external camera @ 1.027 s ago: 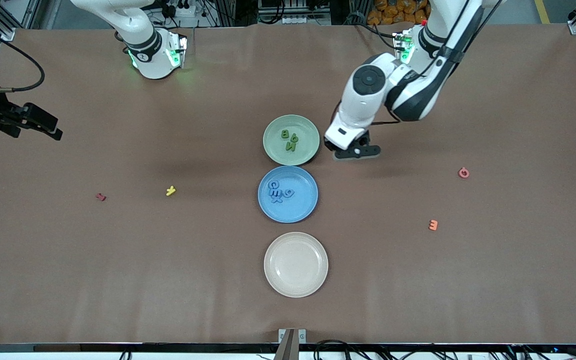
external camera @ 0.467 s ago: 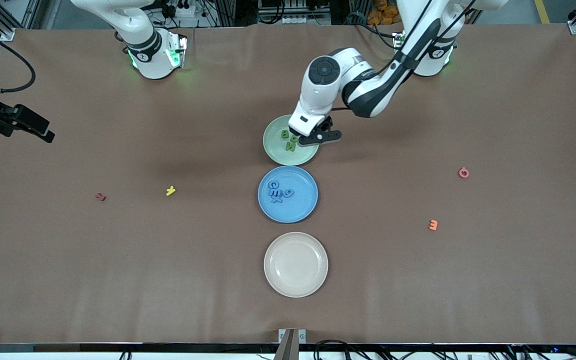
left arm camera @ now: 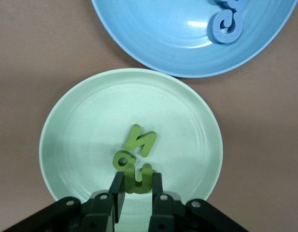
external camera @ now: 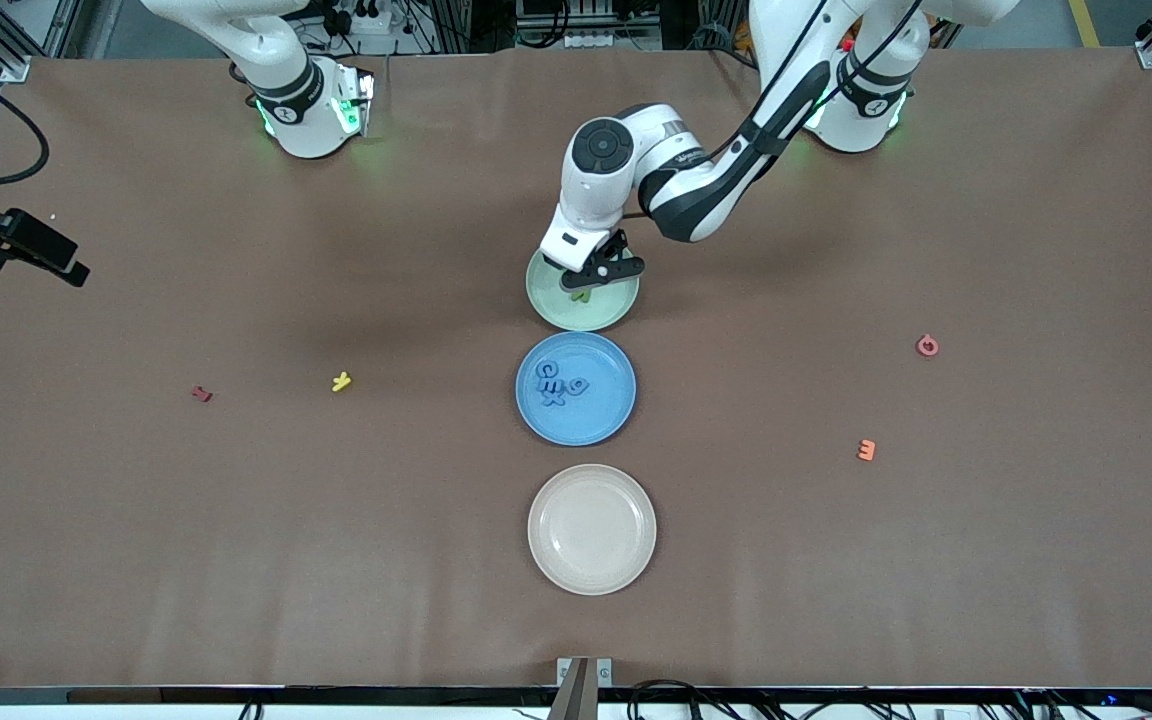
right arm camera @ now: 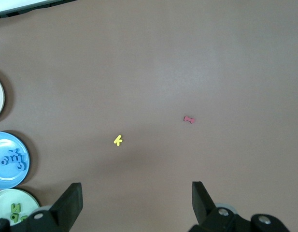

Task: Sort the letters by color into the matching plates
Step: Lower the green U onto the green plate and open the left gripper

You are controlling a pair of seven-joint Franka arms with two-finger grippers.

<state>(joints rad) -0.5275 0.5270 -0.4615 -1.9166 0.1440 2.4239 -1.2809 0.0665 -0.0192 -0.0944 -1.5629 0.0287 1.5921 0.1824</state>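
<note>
My left gripper [external camera: 591, 275] is over the pale green plate [external camera: 576, 318] and is shut on a green U-shaped letter [left arm camera: 138, 178], held just above the plate's floor [left arm camera: 81, 125]. Three more green letters [left arm camera: 140, 140] lie in that plate beside the held one. The blue plate [external camera: 601, 410] lies nearer to the front camera and holds several blue letters [external camera: 558, 381]. Two blue letters show in the left wrist view [left arm camera: 227, 26]. My right gripper [external camera: 36, 255] is open and empty, up in the air over the right arm's end of the table.
A cream plate [external camera: 591, 530] lies empty nearest the front camera. A yellow letter [external camera: 341, 381] and a red one [external camera: 201, 394] lie toward the right arm's end. A pink-red ring letter [external camera: 927, 345] and an orange one [external camera: 866, 450] lie toward the left arm's end.
My left gripper has moved from beside the green plate to over it, carrying the green letter. My right gripper has drifted slightly toward the table's end.
</note>
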